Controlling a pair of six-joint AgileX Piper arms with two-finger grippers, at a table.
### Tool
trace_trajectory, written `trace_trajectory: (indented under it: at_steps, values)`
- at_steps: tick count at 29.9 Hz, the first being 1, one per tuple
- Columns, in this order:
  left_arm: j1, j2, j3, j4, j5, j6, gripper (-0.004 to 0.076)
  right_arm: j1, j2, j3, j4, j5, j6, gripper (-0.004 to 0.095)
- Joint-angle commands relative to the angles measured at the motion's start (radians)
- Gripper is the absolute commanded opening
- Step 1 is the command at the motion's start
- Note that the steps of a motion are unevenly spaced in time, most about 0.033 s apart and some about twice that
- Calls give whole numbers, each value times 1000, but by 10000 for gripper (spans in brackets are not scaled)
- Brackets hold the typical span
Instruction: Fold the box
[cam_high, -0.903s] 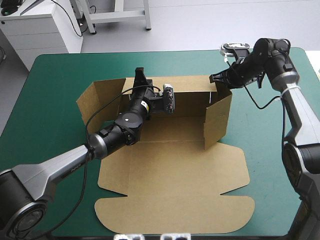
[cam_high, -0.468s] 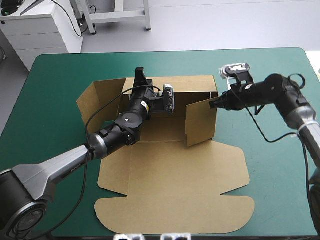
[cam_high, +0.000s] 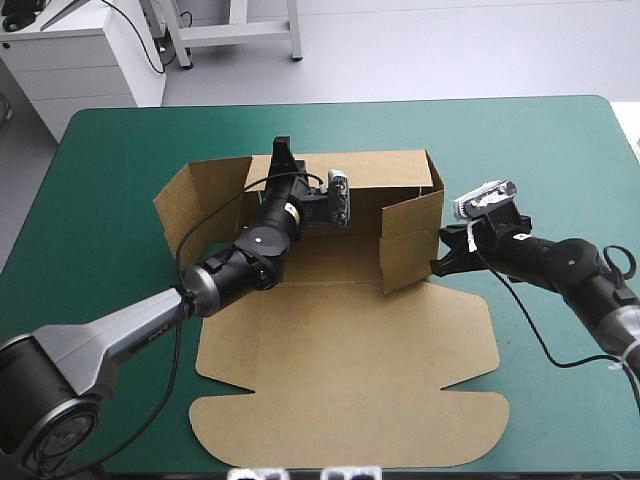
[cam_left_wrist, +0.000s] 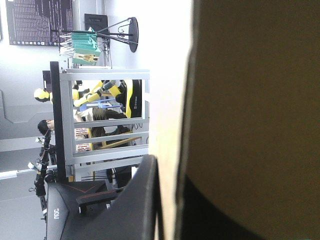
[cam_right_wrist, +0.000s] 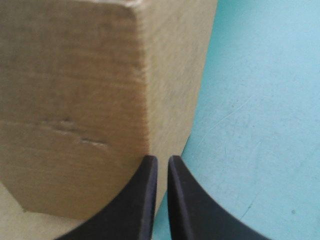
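1. While the brown box lies half-built at the middle of the teal-green cover, its back wall stands upright and its lid lies flat toward the table's near edge.
2. The left gripper sits at the back wall's top rim. The left wrist view shows one black finger beside the board's edge and a dark shape on the other side, apparently the second finger, so it looks clamped on the box.
3. The right wall stands raised and angled inward over the floor panel, while the left wall leans outward, splayed open.
4. The right gripper sits low against the outer face of the right wall, near its front corner, with its fingers drawn almost together and only a sliver between them.
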Motion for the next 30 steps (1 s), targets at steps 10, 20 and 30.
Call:
trace_trajectory:
  at_steps: [10,20,30]
  values:
    - [-3,-42,-28,30,20,-18,-8,-6,-30,-15,300,-5,-373,569]
    - [-3,-62,-28,30,14,-18,-8,-6,92,-23,468,110,-494,734]
    - [-14,-74,-28,30,-13,-75,-8,89,134,-23,475,-79,-526,727]
